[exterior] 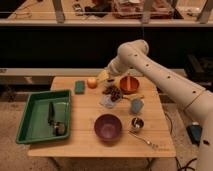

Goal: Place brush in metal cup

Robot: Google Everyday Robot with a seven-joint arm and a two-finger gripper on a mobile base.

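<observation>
Your gripper (107, 76) is hanging wide open over the table's (85, 146) back edge — the brush (52, 116) is lying in the green tray (26, 120), well apart; be aiming squarely for its slim handle

Shiny metal cup (137, 123) — matt wooden table (82, 136), plastic tray (36, 119).

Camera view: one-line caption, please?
The brush lies in the green tray, metal cup beside the purple bowl, gripper hovering over the far side of the table.
</observation>
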